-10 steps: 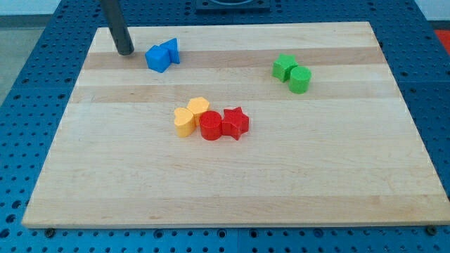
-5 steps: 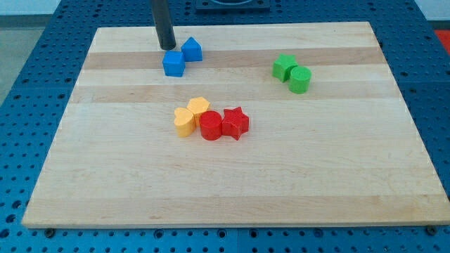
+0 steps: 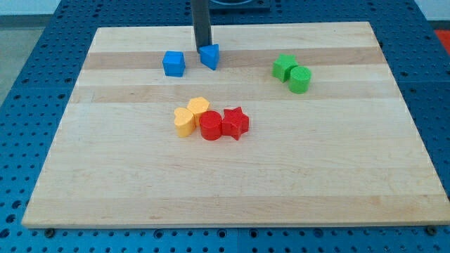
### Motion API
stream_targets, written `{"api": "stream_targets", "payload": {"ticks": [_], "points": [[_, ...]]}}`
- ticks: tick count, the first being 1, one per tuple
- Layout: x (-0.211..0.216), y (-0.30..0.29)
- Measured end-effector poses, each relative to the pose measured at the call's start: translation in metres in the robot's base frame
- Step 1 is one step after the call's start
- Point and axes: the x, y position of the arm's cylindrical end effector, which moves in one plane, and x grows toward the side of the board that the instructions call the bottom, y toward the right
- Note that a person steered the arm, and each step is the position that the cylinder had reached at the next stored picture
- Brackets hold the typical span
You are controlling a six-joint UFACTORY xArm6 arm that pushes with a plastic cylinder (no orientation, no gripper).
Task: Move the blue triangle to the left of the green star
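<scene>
Starting at the view's left, the blue cube (image 3: pixel 174 63) sits apart from the action. Just to its right, the blue triangle (image 3: pixel 209 55) has the rod's tip (image 3: pixel 202 46) touching its upper-left edge. The push looks off-centre, so I reckon the triangle could spin or slip off the tip. Further right, the green star (image 3: pixel 284 67) touches a green cylinder (image 3: pixel 300 79); overshooting might knock them. The rod stands nearly upright; it has no gripper to open or close.

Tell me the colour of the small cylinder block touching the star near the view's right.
Green cylinder, beside green star; camera view.
</scene>
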Motion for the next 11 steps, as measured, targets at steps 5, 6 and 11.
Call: {"api": "stream_targets", "payload": {"ticks": [5, 6, 11], "points": [[0.039, -0.001], [0.043, -0.001], [0.076, -0.001]]}}
